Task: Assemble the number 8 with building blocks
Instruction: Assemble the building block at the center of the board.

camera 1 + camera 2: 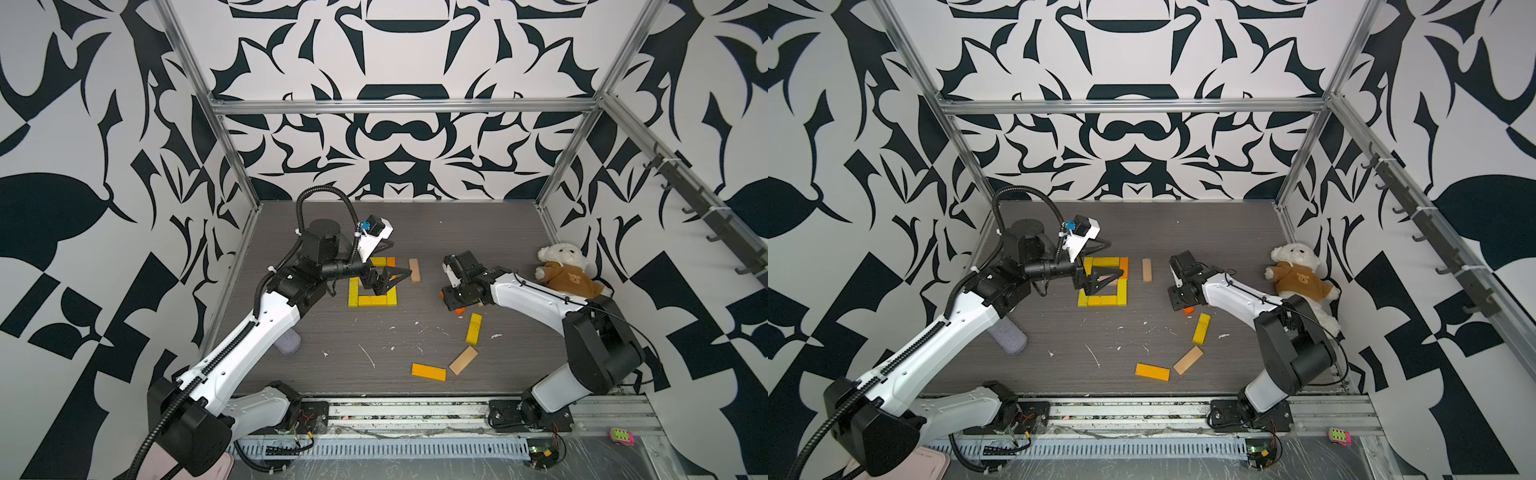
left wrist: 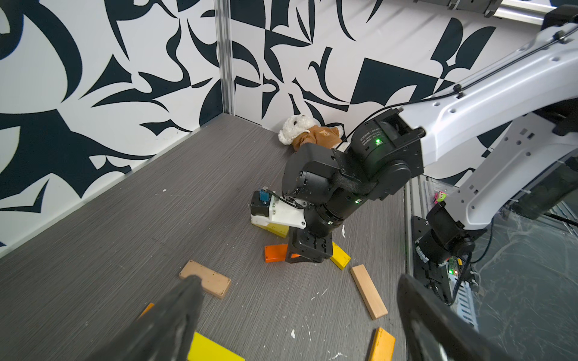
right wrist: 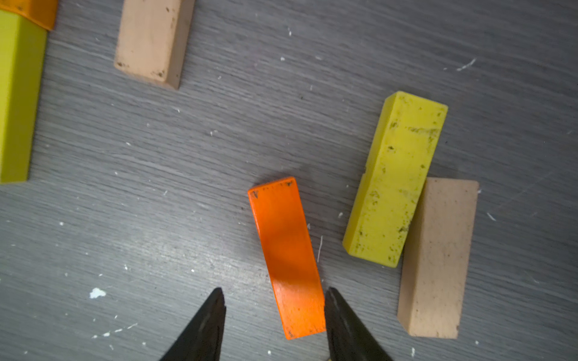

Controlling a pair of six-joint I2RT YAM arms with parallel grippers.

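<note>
Left of centre on the grey wood-grain worktop (image 1: 457,224) lies a square frame of yellow wooden planks (image 1: 372,300). The left claw (image 1: 392,280) hangs over it with fingers spread wide and nothing between them, and it hides most of the frame's interior, so what lies inside cannot be confirmed. The right claw (image 3: 273,293) stands astride one end of a red-orange flat wooden plank (image 3: 286,250), fingers apart and not clamped, a gap showing on one side. A pale tan wooden plank (image 1: 414,270) lies just beside the frame; a yellow plank (image 1: 473,328), a tan plank (image 1: 463,360) and an amber plank (image 1: 428,371) lie nearer the front edge across open worktop; a white teddy bear in a brown shirt (image 1: 565,270) rests by the right wall.

Yellow block frame (image 1: 372,300), teddy bear (image 1: 566,272)
</note>
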